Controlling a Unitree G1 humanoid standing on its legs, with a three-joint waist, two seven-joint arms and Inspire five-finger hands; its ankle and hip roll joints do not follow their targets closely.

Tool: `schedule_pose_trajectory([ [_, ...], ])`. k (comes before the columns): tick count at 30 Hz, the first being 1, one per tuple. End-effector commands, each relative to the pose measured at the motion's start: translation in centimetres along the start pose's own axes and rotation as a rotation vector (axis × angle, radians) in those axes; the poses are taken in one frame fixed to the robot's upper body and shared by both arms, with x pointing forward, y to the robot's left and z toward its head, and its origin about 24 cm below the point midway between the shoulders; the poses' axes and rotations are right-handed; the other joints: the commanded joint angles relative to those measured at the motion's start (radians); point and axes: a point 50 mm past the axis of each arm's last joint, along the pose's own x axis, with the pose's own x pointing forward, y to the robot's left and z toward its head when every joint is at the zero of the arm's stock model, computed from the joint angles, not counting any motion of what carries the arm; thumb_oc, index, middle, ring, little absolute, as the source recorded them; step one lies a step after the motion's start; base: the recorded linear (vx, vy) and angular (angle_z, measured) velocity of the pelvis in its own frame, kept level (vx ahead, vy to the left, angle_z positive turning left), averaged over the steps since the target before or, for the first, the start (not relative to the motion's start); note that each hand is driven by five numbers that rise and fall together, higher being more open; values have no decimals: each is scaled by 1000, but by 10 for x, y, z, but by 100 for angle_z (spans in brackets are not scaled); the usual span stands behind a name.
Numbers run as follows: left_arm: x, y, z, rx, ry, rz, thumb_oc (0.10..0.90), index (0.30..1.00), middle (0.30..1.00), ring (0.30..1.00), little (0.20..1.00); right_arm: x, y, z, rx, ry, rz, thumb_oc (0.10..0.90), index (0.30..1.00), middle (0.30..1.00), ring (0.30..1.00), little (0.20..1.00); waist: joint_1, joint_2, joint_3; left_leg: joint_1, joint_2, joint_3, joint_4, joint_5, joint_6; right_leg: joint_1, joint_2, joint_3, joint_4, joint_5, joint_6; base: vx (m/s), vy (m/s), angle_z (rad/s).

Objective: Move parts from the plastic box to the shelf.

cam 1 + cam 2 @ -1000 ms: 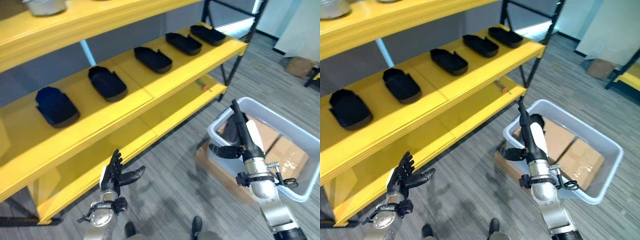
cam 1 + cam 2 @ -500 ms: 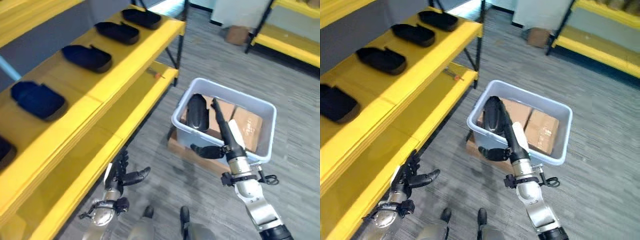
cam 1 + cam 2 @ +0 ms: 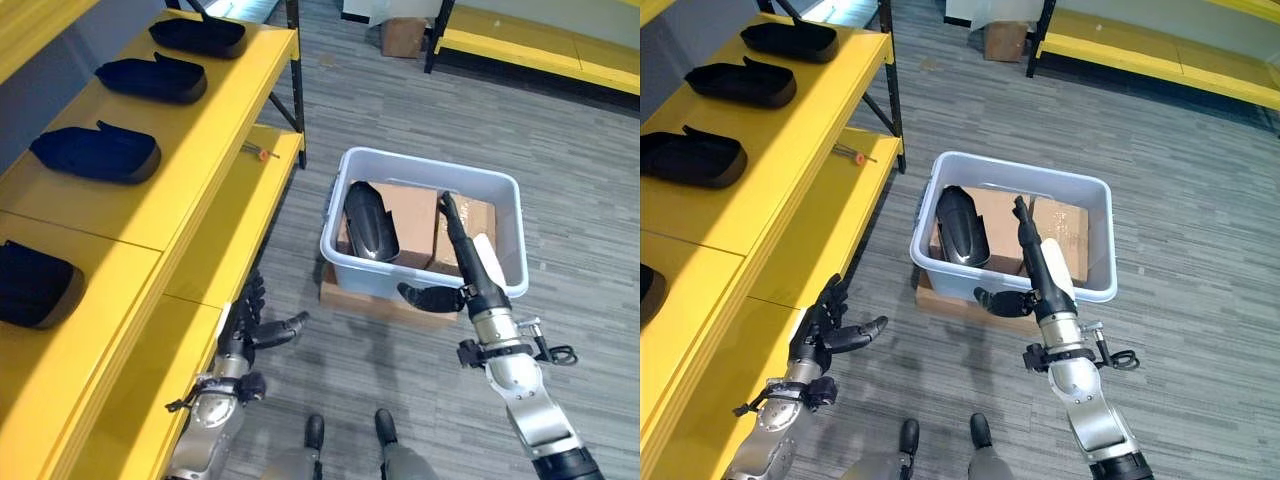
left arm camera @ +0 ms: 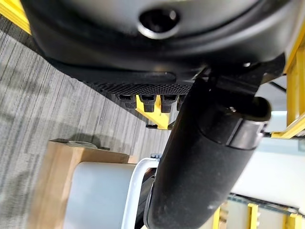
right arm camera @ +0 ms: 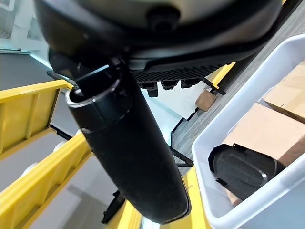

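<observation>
I'm holding my right hand point(image 3: 462, 262), fingers straight and empty, above the plastic box point(image 3: 420, 176); the black part point(image 3: 369, 221) is leaning inside. I'm aiming low, not touching it. Left hand point(image 3: 244, 332) is hanging open.

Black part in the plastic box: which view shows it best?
Left eye view: the black part shows whole, leaning at the plastic box left wall. Right eye view matches. Right wrist view catches it over the rim; left wrist view only a sliver.

Yellow shelf point(image 3: 210, 110) bears black moulded parts point(image 3: 96, 152) in a row; grey striped floor point(image 3: 590, 250) carries a flat cardboard box point(image 3: 345, 290) under the pale plastic box point(image 3: 425, 172).
</observation>
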Motion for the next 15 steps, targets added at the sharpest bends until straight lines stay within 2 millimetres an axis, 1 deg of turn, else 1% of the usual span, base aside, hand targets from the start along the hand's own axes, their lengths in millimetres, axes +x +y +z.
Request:
schedule_pose_trajectory([
  [1, -2, 8, 34, -29, -199, 38, 900, 1000, 1000, 1000, 1000, 20, -14, 40, 1, -235, -66, 900, 1000, 1000, 1000, 1000, 10, 12, -38, 16, 2, -39, -55, 9, -1, -4, 2, -128, 87, 21, 47, 67, 36, -63],
  [2, -2, 9, 34, -38, -202, 47, 900, 1000, 1000, 1000, 1000, 24, -14, 41, -3, -241, -66, 900, 1000, 1000, 1000, 1000, 1, 19, -3, 38, 4, -29, -72, 1, -3, -84, -6, -169, 29, 63, 41, 112, 2, -68],
  [3, -3, 10, 34, -47, -204, 56, 900, 1000, 1000, 1000, 1000, 25, -14, 41, -4, -240, -71, 900, 1000, 1000, 1000, 1000, -7, 23, 11, 50, 8, -27, -78, -7, -8, -117, -21, -185, -16, 83, 42, 170, -24, -69],
  [5, -3, 10, 33, -50, -201, 63, 900, 1000, 1000, 1000, 1000, 25, -14, 41, -13, -236, -69, 900, 1000, 1000, 1000, 1000, -20, 26, 30, 80, 15, -32, -83, -26, -14, -150, -47, -216, -85, 119, 42, 171, -41, -29],
  [6, -3, 10, 33, -51, -201, 63, 900, 1000, 1000, 1000, 1000, 25, -14, 41, -14, -236, -69, 900, 1000, 1000, 1000, 1000, -21, 30, 31, 82, 18, -34, -83, -28, -14, -145, -45, -220, -90, 120, 42, 262, -72, 5],
  [7, -2, 7, 32, -44, -197, 54, 900, 1000, 1000, 1000, 1000, 24, -15, 40, -30, -234, -72, 900, 1000, 1000, 1000, 1000, -34, 27, 44, 110, 24, -44, -78, -55, -25, -176, -60, -244, -166, 141, 51, 287, -93, 7],
  [8, -1, 6, 31, -38, -196, 46, 900, 1000, 1000, 1000, 1000, 23, -16, 40, -39, -234, -74, 900, 1000, 1000, 1000, 1000, -41, 23, 47, 122, 27, -50, -72, -71, -30, -175, -60, -255, -200, 147, 56, 371, -130, 7],
  [9, -2, 4, 30, -40, -189, 38, 900, 1000, 1000, 1000, 1000, 21, -19, 39, -47, -232, -82, 900, 1000, 1000, 1000, 1000, -47, 19, 45, 132, 27, -62, -65, -85, -33, -162, -58, -259, -206, 154, 58, 279, -122, 26],
  [10, -2, 3, 29, -48, -187, 33, 900, 1000, 1000, 1000, 1000, 16, -22, 35, -59, -212, -87, 900, 1000, 1000, 1000, 1000, -49, 8, 36, 140, 22, -65, -66, -95, -39, -138, -58, -263, -217, 152, 55, 272, -118, 50],
  [11, -2, 0, 26, -53, -178, 23, 900, 1000, 1000, 1000, 1000, 13, -24, 32, -67, -198, -92, 900, 1000, 1000, 1000, 1000, -53, 0, 25, 149, 19, -73, -65, -111, -39, -120, -62, -265, -230, 166, 51, 397, -188, 103],
  [12, -3, -4, 24, -74, -168, 14, 900, 1000, 1000, 1000, 1000, 10, -28, 31, -79, -198, -103, 900, 1000, 1000, 1000, 1000, -60, 2, 1, 169, 37, -83, -62, -126, -47, -112, -63, -296, -201, 174, 40, 318, -147, 107],
  [13, -3, -4, 24, -75, -167, 14, 900, 1000, 1000, 1000, 1000, 10, -29, 31, -79, -197, -103, 900, 1000, 1000, 1000, 1000, -62, 5, 0, 169, 39, -86, -63, -127, -48, -112, -62, -299, -199, 172, 40, 314, -156, 98],
  [15, -4, -6, 22, -89, -158, 9, 900, 1000, 1000, 1000, 1000, 7, -33, 29, -91, -188, -110, 900, 1000, 1000, 1000, 1000, -69, 11, -16, 193, 69, -98, -72, -134, -62, -106, -57, -320, -173, 145, 26, 242, -138, 35],
])
